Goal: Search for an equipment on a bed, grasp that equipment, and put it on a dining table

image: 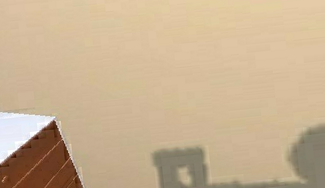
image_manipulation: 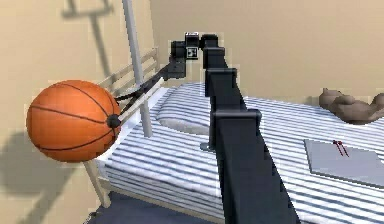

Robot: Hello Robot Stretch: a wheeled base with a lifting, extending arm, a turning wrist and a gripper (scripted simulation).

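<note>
Status: gripper [image_manipulation: 120, 113] is holding the basketball [image_manipulation: 72, 122]. The ball hangs at the finger end, clear of the bed [image_manipulation: 290, 140], out past the bed's head end and in front of its white rails [image_manipulation: 128, 85].

Key relation: the ball sits straight off my fingertips, in line with the fingers, on the far side of them from the bed's pillow [image_manipulation: 185, 125]. My arm [image_manipulation: 235, 130] crosses over the bed to get there.

It's a sphere, so there's no long axis and no facing. My read is that orientation won't matter at set-down.

My read: grasp is done, carry to the dining table is next. The risk is the ball clipping the bed's rails as I pull back, so retract first and then turn.

A teddy bear [image_manipulation: 350, 103] and a flat grey slab [image_manipulation: 345, 160] lie on the bed, well apart from the ball.
</note>
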